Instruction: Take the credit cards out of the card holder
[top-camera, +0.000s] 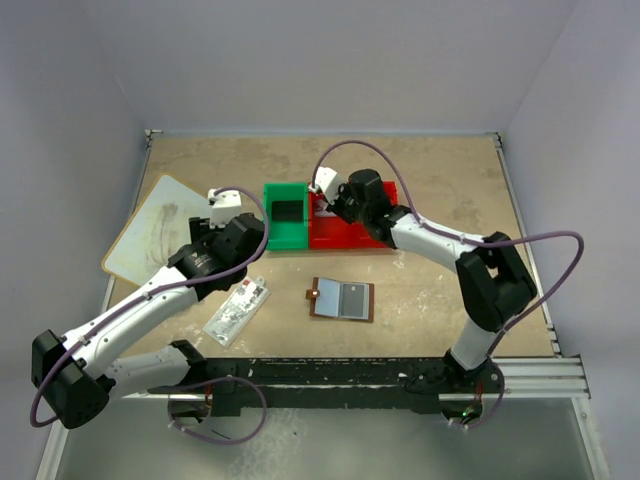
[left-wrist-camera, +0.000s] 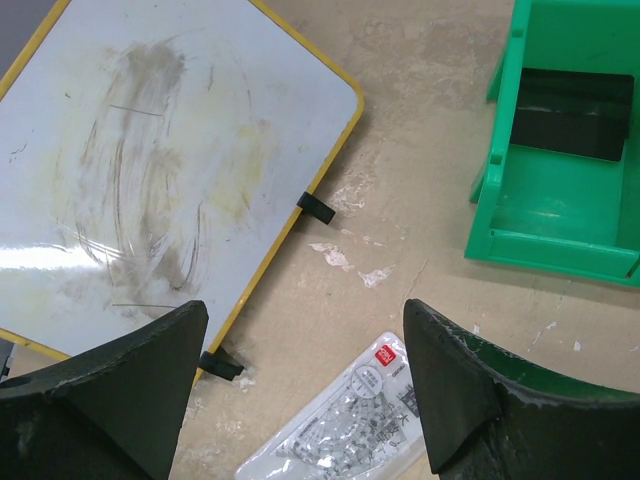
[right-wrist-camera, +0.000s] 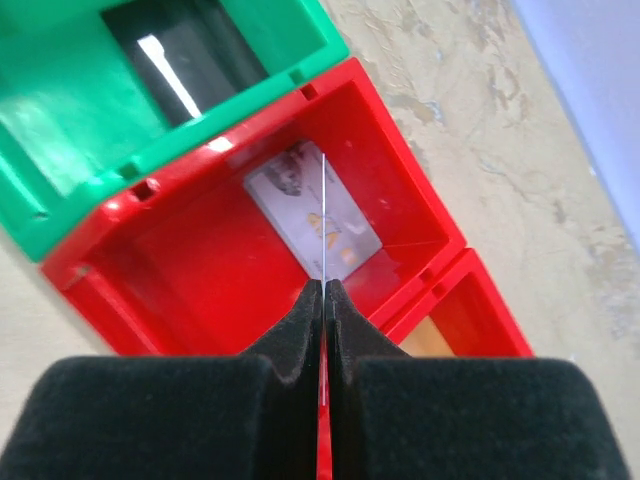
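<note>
At the far left of the table (top-camera: 440, 190) lies a smudged whiteboard (top-camera: 160, 230) (left-wrist-camera: 150, 170) with a yellow rim. Just right of it the left gripper (top-camera: 240, 250) (left-wrist-camera: 300, 400) hangs above the surface, its fingers (left-wrist-camera: 120, 390) spread wide and grasping nothing. Under it, on the near side, lies a clear plastic packet (top-camera: 238, 310) (left-wrist-camera: 350, 420) with a red label at one end. Farther back and to the right stands a green bin (top-camera: 285, 213) (left-wrist-camera: 560, 200) (right-wrist-camera: 90, 110) with a dark card (left-wrist-camera: 570, 125) (right-wrist-camera: 185, 45) flat on its floor. The card holder (top-camera: 341, 299) lies unfolded and flat on the table near the middle, nearer than both bins and apart from both grippers; a grey card (top-camera: 353, 298) shows in its right half. A red bin (top-camera: 350, 235) (right-wrist-camera: 200, 250) touches the green bin's right side, and a pale card (right-wrist-camera: 300, 205) lies on its floor. The right gripper (top-camera: 328, 203) (right-wrist-camera: 324, 290) hangs over this red bin with its fingers (right-wrist-camera: 300, 330) clenched on a thin card (right-wrist-camera: 325, 220), seen edge-on as a white line.
</note>
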